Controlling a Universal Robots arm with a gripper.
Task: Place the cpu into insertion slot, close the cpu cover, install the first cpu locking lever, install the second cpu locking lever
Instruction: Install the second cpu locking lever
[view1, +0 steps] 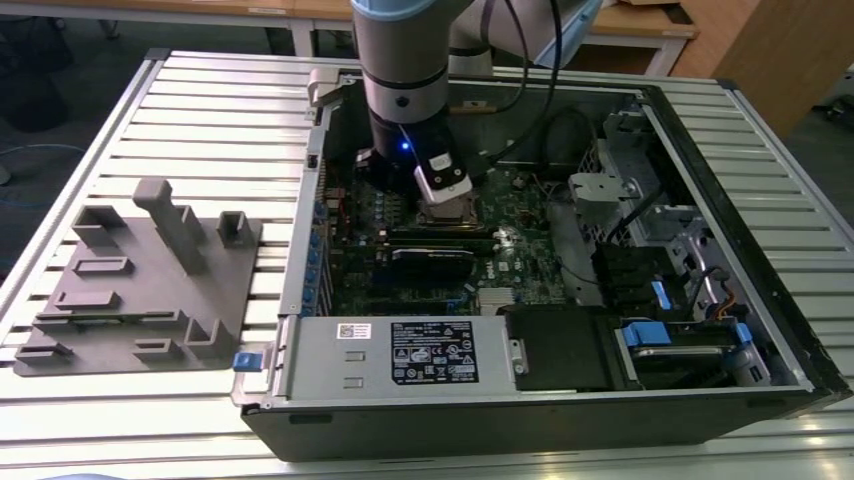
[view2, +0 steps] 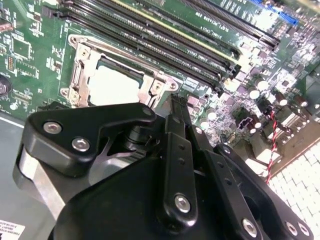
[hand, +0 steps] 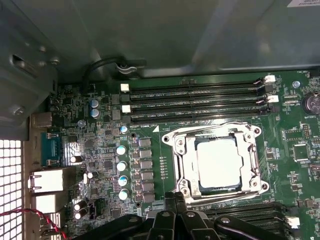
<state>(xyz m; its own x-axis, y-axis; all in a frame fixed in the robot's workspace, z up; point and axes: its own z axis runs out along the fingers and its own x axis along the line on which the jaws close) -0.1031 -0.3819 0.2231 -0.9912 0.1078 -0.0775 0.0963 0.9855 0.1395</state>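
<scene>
- In the exterior view the arm (view1: 407, 90) reaches down into an open computer case (view1: 561, 400) that lies on a slatted tabletop (view1: 200, 120), with the gripper (view1: 441, 205) low over the green board (view1: 527, 255).
- The chip (hand: 218, 162) sits in the socket (hand: 182, 165), its pale metal top facing up; in the second wrist view the chip (view2: 114, 85) shows the same way inside the socket (view2: 75, 90).
- The silvery cover frame (hand: 245, 132) lies flat around the chip, closed over the socket rim.
- In both wrist views the black linkages of the gripper (hand: 175, 202) taper toward the socket edge, at 6 o'clock of the chip in the first wrist view.
- The jaws look drawn close together with nothing seen between them, though their tips are partly hidden, so I cannot tell for sure.
- Long black memory slots (hand: 195, 102) run at 12 o'clock of the socket in the first wrist view.
- A grey moulded holder (view1: 140, 280) rests on the tabletop at 9 o'clock of the case in the exterior view.
</scene>
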